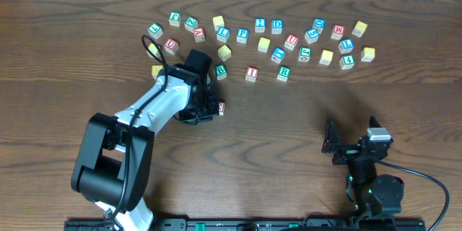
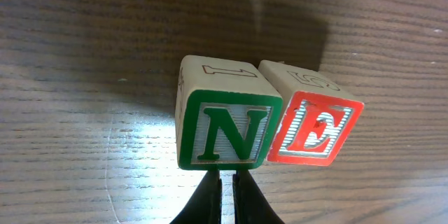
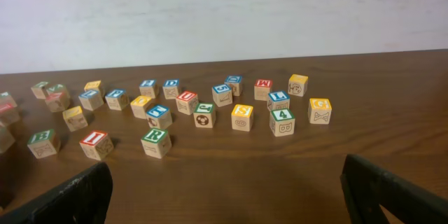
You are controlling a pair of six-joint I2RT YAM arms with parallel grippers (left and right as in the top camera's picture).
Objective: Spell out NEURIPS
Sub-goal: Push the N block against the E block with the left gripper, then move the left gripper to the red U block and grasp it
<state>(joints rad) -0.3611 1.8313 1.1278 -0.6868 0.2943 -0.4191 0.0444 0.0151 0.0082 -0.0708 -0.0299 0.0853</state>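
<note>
Left hand point(image 2: 227, 182) pinched shut, holding nothing — N block point(image 2: 224, 115) just ahead, E block point(image 2: 311, 122) ahead-right — likely nudging them into line.

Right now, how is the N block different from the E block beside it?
The N block has a green frame and a green letter; the E block has a red frame and a red letter. The N block faces the left wrist camera squarely; the E block is turned slightly. Both are small wooden cubes on the table.
</note>
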